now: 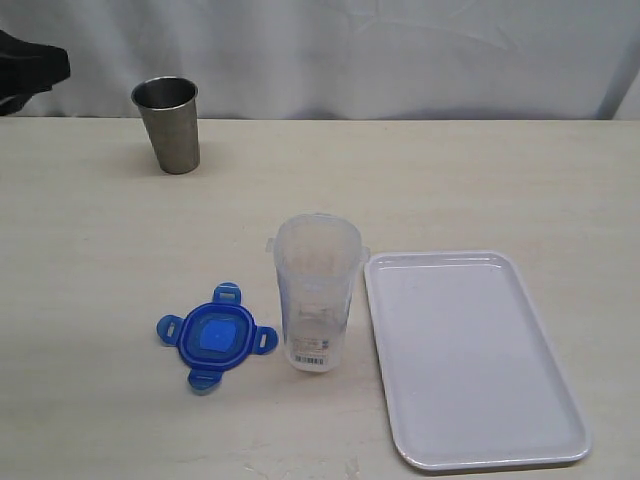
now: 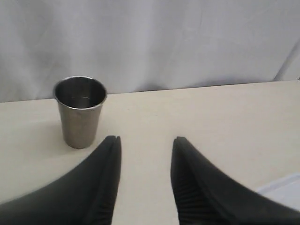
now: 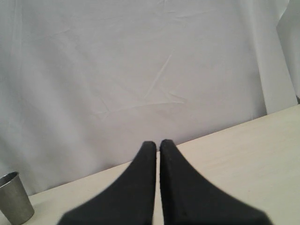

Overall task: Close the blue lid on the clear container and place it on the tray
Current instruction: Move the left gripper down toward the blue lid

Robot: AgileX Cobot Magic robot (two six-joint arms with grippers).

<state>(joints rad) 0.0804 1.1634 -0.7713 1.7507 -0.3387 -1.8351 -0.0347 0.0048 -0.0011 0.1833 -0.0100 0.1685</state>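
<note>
Exterior view shows you the blue lid [image 1: 217, 338] lying flat on the table [image 1: 450, 190], just left of the clear container [image 1: 315, 295]. The container stands upright and uncovered, just beside the left rim of the tray [image 1: 470, 355]. Nothing is gripped: your left gripper [image 2: 145, 145] has its fingers apart and empty, at the far left by the steel cup [image 1: 167, 125]. The right gripper [image 3: 158, 146] has its fingers pressed together on nothing. Picking up the lid looks like the step in hand. Next, bring your left gripper nearer and down over the lid.
</note>
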